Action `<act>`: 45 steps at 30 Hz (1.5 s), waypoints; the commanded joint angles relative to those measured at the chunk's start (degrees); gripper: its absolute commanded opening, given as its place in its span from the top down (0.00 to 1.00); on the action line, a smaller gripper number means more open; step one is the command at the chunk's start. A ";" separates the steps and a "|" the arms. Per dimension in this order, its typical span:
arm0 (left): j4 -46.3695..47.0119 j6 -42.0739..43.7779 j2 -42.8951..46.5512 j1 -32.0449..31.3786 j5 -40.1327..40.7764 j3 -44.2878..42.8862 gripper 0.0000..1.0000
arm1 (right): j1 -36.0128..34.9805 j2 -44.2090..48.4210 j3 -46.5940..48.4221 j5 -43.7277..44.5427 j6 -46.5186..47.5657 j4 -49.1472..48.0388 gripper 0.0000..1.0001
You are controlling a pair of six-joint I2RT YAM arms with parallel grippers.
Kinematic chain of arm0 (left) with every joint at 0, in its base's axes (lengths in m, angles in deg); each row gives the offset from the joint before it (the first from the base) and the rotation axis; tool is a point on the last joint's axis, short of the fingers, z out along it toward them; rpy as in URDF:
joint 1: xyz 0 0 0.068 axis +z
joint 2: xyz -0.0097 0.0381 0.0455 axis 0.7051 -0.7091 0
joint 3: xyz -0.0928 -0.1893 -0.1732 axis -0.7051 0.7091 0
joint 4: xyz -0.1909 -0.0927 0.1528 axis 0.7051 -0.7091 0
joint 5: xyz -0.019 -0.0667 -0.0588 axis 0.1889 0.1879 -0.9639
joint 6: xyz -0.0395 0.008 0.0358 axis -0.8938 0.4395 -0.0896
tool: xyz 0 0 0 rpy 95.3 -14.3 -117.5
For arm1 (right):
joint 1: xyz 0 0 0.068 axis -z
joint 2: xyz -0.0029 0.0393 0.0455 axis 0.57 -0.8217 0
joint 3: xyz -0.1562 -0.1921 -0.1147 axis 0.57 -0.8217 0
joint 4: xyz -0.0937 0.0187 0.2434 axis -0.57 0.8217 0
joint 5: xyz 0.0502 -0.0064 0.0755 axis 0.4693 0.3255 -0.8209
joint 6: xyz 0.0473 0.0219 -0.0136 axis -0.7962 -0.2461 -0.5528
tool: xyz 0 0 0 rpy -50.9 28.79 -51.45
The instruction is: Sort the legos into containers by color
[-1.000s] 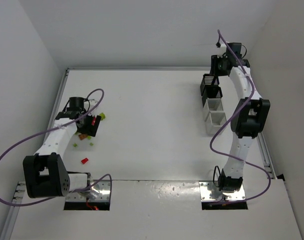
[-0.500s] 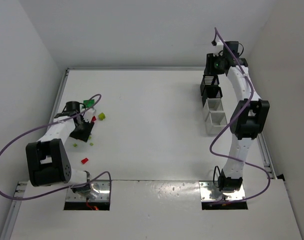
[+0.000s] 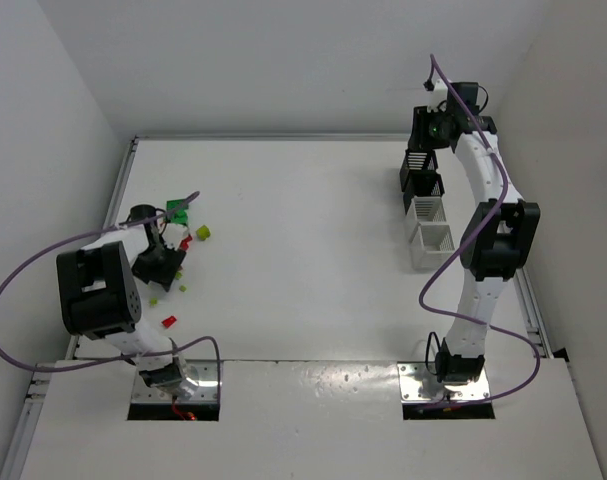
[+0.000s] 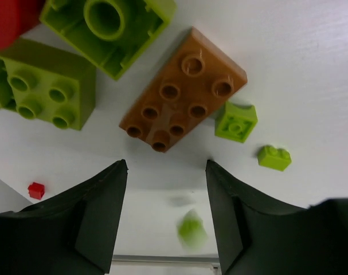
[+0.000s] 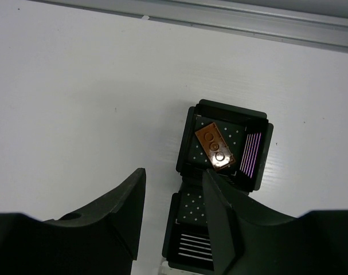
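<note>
My left pincer [image 4: 166,166] stands spread, empty, just beside a brown eight-stud lego [image 4: 182,91] on the tabletop [image 4: 311,69] — my right pincer [image 5: 174,175] (also spread) hangs over a black bin [image 5: 228,109] holding one brown brick [image 5: 215,148].

Two black containers [image 3: 409,184], two white containers [image 3: 420,246], two arms [image 3: 495,236], and two orange-brown legos [image 4: 182,91] show.

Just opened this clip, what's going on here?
Two arms are sorting lego bricks by color. The left gripper hangs with open fingers just above a loose orange-brown brick lying among lime bricks on the table; it holds nothing. The right gripper, also open and empty, hovers over the far black bin, which holds one sorted orange-brown brick.
</note>
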 commanded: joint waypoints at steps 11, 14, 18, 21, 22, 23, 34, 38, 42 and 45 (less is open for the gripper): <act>1.41 5.89 -8.26 0.18 -5.28 -7.98 0.29 | -0.98 4.37 -2.01 -0.42 0.66 -1.05 0.55; 0.71 7.47 -8.27 -0.96 -7.56 -8.59 0.32 | -0.99 4.37 -2.62 -0.42 0.66 -1.05 0.55; 0.71 8.96 -7.13 -4.30 -8.97 -6.49 0.33 | -0.99 4.98 -2.63 0.11 1.18 -1.05 0.55; 0.71 8.96 -6.60 -7.11 -8.98 -5.17 0.37 | -0.99 4.98 -3.16 0.11 1.18 -1.05 0.55; 0.71 8.96 -6.60 -7.64 -8.98 -5.17 0.38 | -0.99 4.98 -3.16 0.11 1.18 -1.05 0.55; 0.71 9.48 -5.82 -8.17 -8.98 -4.38 0.41 | -0.99 4.98 -3.16 0.11 1.18 -1.05 0.55; -0.96 10.63 -0.63 -8.96 -10.11 0.90 0.73 | -1.51 5.51 -3.77 -5.68 0.22 -0.52 0.55; -0.96 8.27 4.45 -8.96 -13.80 -1.91 0.81 | -2.82 6.65 -6.83 -20.84 -4.51 0.01 0.55; -1.49 3.09 8.77 -12.46 -17.58 -7.35 0.81 | -5.20 6.65 -11.15 -31.78 -11.63 -3.32 0.55; -1.49 -1.39 9.57 -17.29 -19.17 -12.10 0.81 | -7.57 5.60 -13.87 -37.76 -17.70 -7.62 0.55</act>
